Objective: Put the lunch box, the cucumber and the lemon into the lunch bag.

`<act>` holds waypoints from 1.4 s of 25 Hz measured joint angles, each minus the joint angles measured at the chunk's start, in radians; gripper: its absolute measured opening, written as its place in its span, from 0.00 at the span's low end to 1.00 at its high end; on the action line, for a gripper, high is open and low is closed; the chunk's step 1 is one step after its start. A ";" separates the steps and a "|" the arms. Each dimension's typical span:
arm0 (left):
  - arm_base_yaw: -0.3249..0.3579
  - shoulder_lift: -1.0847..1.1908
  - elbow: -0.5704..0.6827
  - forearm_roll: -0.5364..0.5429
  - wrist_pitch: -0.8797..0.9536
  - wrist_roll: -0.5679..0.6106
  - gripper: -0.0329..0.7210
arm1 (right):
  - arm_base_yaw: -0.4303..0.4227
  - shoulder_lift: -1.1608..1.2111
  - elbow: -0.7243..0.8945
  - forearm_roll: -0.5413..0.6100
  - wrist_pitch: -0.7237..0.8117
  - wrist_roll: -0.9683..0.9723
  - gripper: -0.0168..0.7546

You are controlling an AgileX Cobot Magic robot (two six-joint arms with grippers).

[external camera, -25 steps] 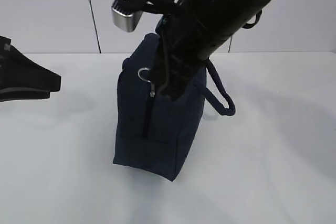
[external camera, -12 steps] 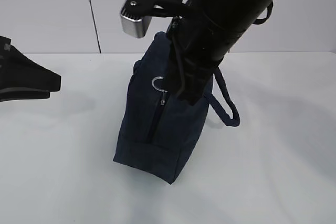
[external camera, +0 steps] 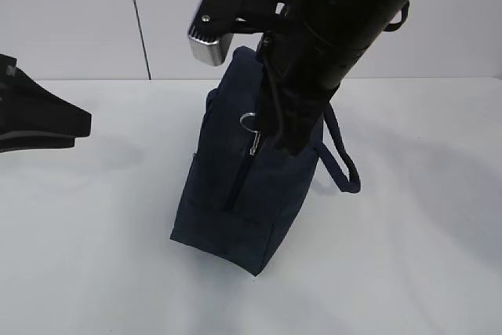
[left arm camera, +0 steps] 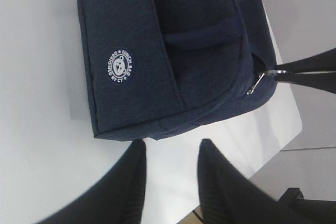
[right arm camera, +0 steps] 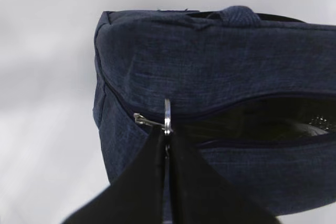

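Your right gripper is clenched tight on the metal ring pull of the zipper, fingertips pinched together with the ring standing up between them. To the right of the ring the zipper gapes, and a dark opening shows along the top of the lunch bag; something pale glints at the far right of that gap, too dim to name.

From the exterior view, your right arm comes down steeply over the bag, and the ring sits high on the bag's near edge, just beside the arm. The bag stands with its base on the white table. The loop handle hangs off to the right.

Your left gripper hovers released, fingers parted with nothing between them, well clear of the bag's side. That side carries a round white logo patch, and a strap crosses the panel next to it.
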 joint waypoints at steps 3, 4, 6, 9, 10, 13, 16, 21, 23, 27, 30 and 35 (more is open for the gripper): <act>0.000 0.000 0.000 0.000 0.000 0.000 0.36 | 0.000 0.002 -0.029 -0.002 0.000 0.004 0.03; 0.000 0.000 0.000 0.000 0.000 0.000 0.36 | 0.000 0.002 -0.041 -0.002 -0.002 0.006 0.03; 0.000 0.000 0.000 0.000 0.000 0.000 0.36 | 0.000 0.002 -0.059 -0.003 -0.008 0.008 0.03; 0.000 0.000 0.000 0.000 0.000 0.000 0.36 | 0.000 0.002 -0.062 -0.006 -0.024 0.012 0.03; 0.000 0.000 0.000 0.000 0.000 0.000 0.36 | 0.000 0.002 -0.062 -0.006 -0.026 0.012 0.03; 0.000 0.000 0.000 0.000 0.000 0.000 0.36 | 0.000 0.003 -0.062 0.024 -0.028 0.012 0.03; 0.000 0.000 0.000 0.000 0.000 0.000 0.36 | 0.000 0.016 -0.064 0.050 -0.028 0.010 0.03; 0.000 0.000 0.000 -0.008 -0.009 0.000 0.36 | 0.000 0.046 -0.064 0.072 -0.028 0.010 0.03; 0.000 0.000 0.000 -0.036 -0.020 0.000 0.36 | 0.000 0.051 -0.066 0.075 -0.028 0.010 0.03; 0.000 0.000 0.000 -0.071 -0.052 0.000 0.36 | 0.000 0.056 -0.068 0.076 -0.030 0.010 0.03; 0.000 0.000 0.000 -0.087 -0.070 0.025 0.37 | 0.000 0.056 -0.068 0.076 -0.030 0.010 0.03; -0.024 0.029 0.000 -0.121 -0.035 0.150 0.37 | 0.000 0.056 -0.068 0.077 -0.030 0.010 0.03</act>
